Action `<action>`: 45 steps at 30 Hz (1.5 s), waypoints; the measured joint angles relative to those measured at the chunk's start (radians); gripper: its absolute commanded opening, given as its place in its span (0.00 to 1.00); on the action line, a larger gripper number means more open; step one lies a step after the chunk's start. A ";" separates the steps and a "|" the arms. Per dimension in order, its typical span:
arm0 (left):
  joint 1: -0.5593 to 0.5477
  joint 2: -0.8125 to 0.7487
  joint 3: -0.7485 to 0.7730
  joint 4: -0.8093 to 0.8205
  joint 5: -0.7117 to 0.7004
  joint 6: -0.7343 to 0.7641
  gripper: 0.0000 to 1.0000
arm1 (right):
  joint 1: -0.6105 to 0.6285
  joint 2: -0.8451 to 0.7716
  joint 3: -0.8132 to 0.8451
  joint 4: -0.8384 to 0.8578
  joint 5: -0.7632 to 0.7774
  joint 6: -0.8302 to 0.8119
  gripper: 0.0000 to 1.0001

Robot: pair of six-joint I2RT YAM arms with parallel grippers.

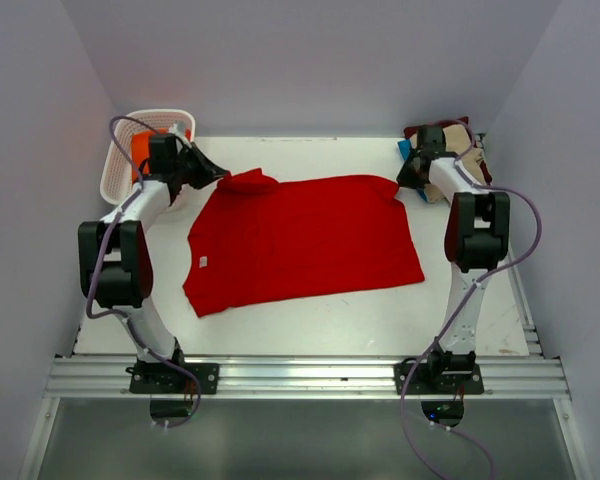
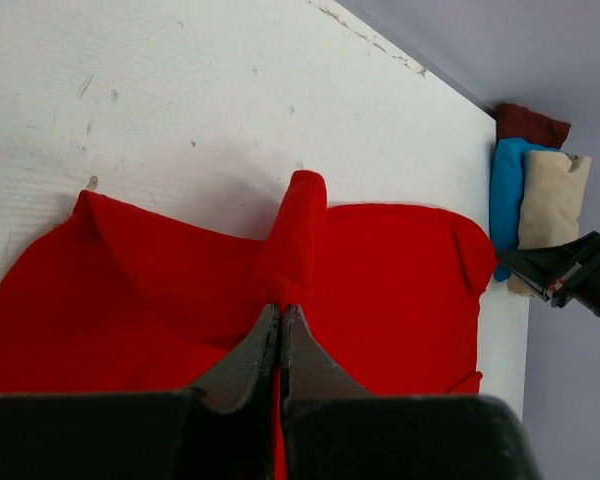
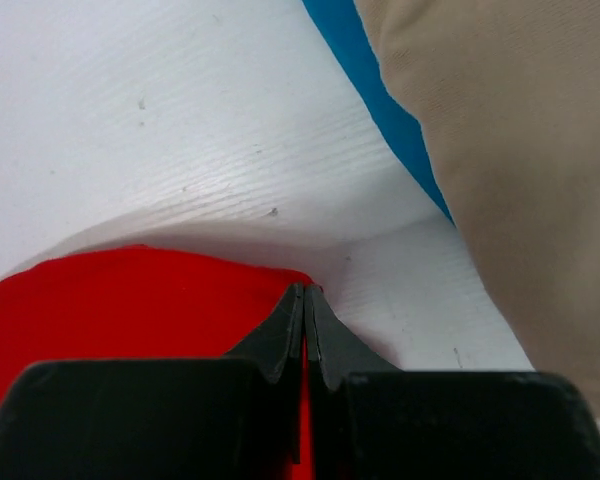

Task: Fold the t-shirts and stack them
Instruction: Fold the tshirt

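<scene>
Spreading across the middle of the white worktop [image 1: 310, 325], the red t-shirt [image 1: 300, 240] lies mostly flat, and its small white tag [image 1: 203, 262] shows toward 8 o'clock on the cloth. The left tool [image 1: 220, 172] sits at the shirt's 11 o'clock corner. Its wrist view shows the two jaws pressed together with red cloth pinched between them. From the jaws the fabric runs away as a narrow raised ridge, standing above the rest of the shirt. The right tool [image 1: 405, 182] is at the shirt's 1 o'clock corner, its jaws likewise closed tight, with the red edge caught between their tips low over the worktop.

At 1 o'clock on the worktop, just beside the right tool, folded shirts lie together. The beige t-shirt [image 1: 458, 140] rests over the blue t-shirt [image 1: 405, 150], which shows along its 9 o'clock side. The maroon t-shirt [image 1: 450, 127] shows at the 12 o'clock end, though I cannot tell how it is layered with the others.

At 10 o'clock on the worktop, beyond the left arm, stands a white slotted basket [image 1: 110, 180]. An orange t-shirt [image 1: 140, 150] is inside it, partly hidden by the arm.
</scene>
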 measured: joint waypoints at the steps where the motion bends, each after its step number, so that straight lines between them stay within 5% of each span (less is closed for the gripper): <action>1: 0.000 -0.010 -0.002 -0.001 0.000 0.007 0.00 | 0.000 -0.027 -0.019 0.013 0.000 -0.001 0.00; 30: 0.004 -0.551 -0.450 -0.270 -0.076 0.095 0.00 | 0.001 -0.562 -0.564 0.043 0.065 -0.023 0.00; 45: 0.004 -0.680 -0.538 -0.381 -0.103 0.103 0.00 | 0.002 -0.585 -0.694 0.032 0.074 -0.023 0.00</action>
